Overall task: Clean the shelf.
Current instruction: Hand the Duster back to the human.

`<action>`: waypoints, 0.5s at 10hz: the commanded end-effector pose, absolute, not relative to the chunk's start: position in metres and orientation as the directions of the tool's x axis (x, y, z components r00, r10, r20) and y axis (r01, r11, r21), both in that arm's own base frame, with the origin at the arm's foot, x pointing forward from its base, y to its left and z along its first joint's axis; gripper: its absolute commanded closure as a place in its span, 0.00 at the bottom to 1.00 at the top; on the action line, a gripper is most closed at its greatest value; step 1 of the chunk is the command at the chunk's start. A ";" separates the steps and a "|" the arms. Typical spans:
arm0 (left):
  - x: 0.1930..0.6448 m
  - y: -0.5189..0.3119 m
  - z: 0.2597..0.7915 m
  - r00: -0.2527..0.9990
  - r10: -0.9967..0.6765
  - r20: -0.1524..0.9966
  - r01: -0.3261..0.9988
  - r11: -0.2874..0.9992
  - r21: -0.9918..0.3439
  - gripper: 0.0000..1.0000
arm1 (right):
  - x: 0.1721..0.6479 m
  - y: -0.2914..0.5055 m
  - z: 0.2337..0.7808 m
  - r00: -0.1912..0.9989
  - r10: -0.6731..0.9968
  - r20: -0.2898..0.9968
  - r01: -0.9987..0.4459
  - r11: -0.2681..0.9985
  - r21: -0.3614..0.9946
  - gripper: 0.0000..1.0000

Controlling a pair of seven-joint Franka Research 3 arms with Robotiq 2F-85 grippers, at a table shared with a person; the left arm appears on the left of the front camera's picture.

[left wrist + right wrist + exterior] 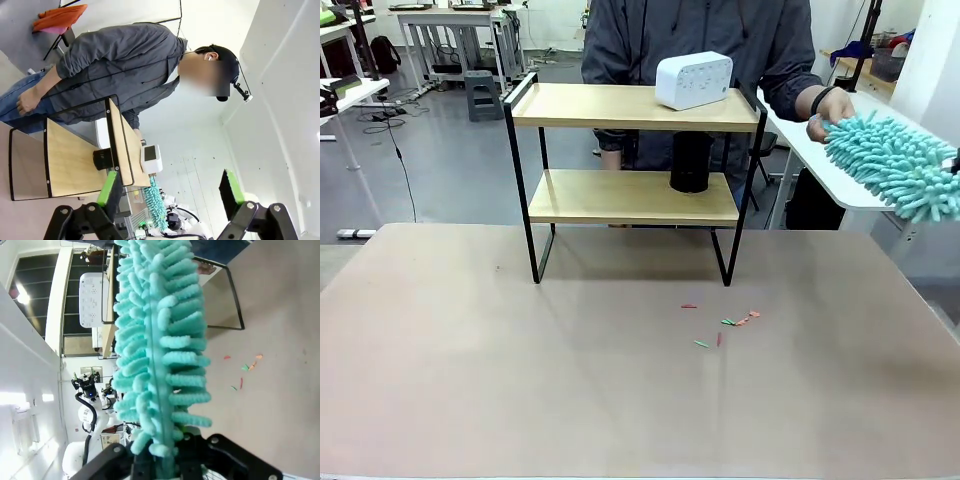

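The shelf (630,196) stands at the table's far middle, a black frame with two light wooden boards. A white box (693,80) rests on its top board and a black cylinder (690,162) on the lower one. At the right edge a fluffy teal duster (895,165) hangs in the air, level with the shelf. My right gripper (165,460) is shut on the duster (160,340) at its base. A person's hand (833,112) touches the duster's far tip. My left gripper (170,192) is open and empty, looking at the shelf (85,155) from a distance.
Several small red and green scraps (725,325) lie on the beige tabletop (520,380) in front of the shelf's right legs. The person (700,40) stands right behind the shelf. A white table (820,160) runs along the right, under the duster.
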State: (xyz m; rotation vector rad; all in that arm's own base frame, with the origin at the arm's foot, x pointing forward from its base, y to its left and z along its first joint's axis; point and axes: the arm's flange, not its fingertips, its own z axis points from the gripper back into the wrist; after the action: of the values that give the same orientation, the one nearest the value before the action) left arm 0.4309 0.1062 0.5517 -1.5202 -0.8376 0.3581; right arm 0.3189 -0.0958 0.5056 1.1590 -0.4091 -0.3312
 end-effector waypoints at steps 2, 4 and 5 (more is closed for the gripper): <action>0.428 0.105 0.551 0.689 0.676 0.261 0.292 0.070 -0.954 0.00 | 0.319 -0.096 0.506 0.879 -0.455 0.140 0.042 0.366 0.929 0.83; 0.428 0.105 0.551 0.689 0.676 0.261 0.292 0.070 -0.954 0.00 | 0.319 -0.092 0.504 0.888 -0.441 0.131 0.035 0.349 0.937 0.27; 0.428 0.105 0.551 0.689 0.676 0.261 0.292 0.070 -0.954 0.00 | 0.318 -0.089 0.506 0.895 -0.424 0.137 0.021 0.347 0.938 0.00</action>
State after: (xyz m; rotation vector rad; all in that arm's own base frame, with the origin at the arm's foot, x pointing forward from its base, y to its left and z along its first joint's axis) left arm 0.4309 0.1062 0.5516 -1.5202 -0.8376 0.3581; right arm 0.3198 -0.0914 0.5057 1.1657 -0.3989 -0.3182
